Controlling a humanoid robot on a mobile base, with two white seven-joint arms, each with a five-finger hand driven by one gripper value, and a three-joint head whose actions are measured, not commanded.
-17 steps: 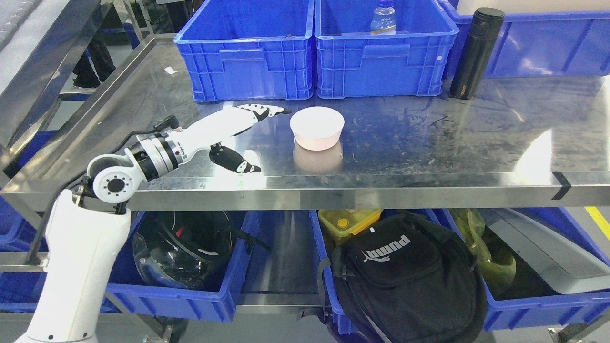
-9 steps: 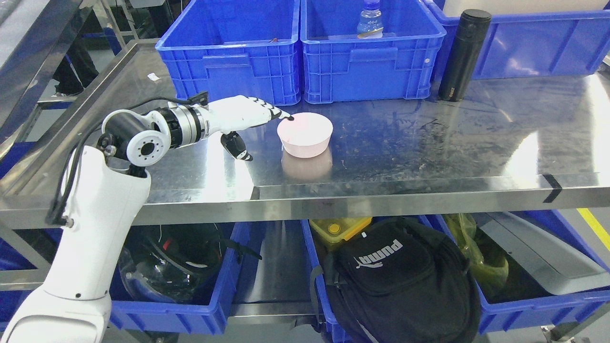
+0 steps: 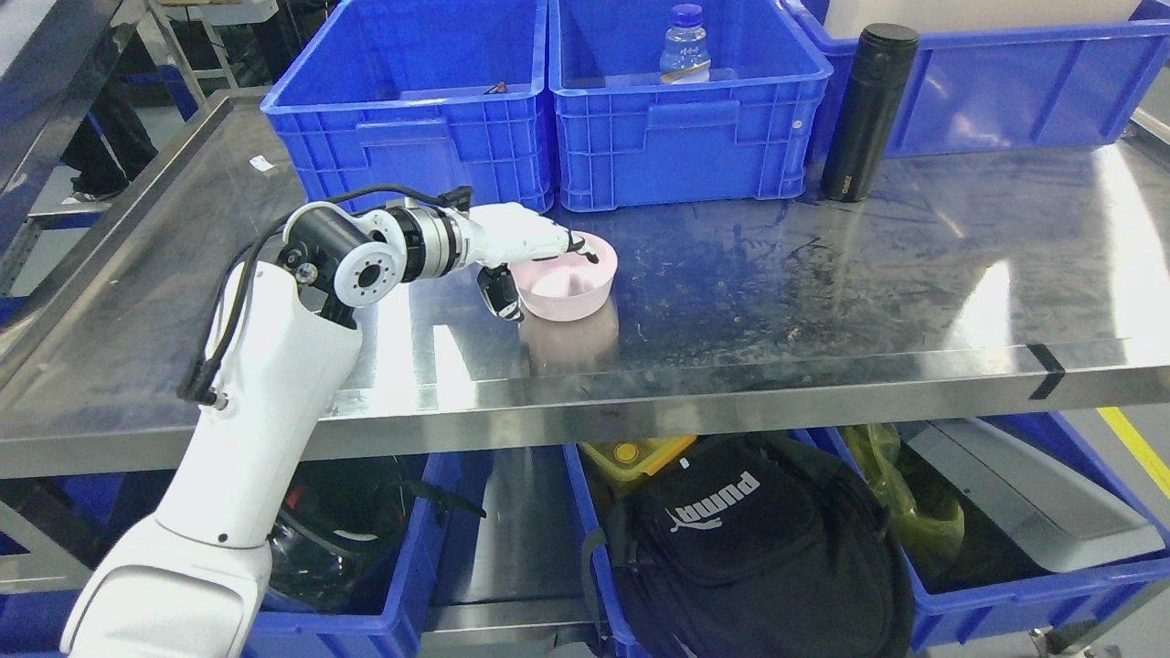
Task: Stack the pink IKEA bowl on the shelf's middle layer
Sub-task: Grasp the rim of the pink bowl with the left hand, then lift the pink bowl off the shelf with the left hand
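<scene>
Pinching the near-left rim of the pink bowl, centre-left of frame, the left hand has fingers inside and thumb outside, closing but seemingly not fully clamped. A firm rim grip before lifting seems wise. Behind on the steel shelf stand blue crates and a black flask.

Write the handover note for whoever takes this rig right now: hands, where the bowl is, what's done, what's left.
Left hand: at the pink bowl, fingers over the near-left rim and reaching inside, thumb against the outer wall; grip looks started, not confirmed closed.
Right hand: out of view.
Bowl: upright on the steel shelf, in front of the blue crates, not lifted.
Done: reach to the bowl.
Left: secure the grasp, lift, stack it. No second bowl to stack onto is visible.
</scene>
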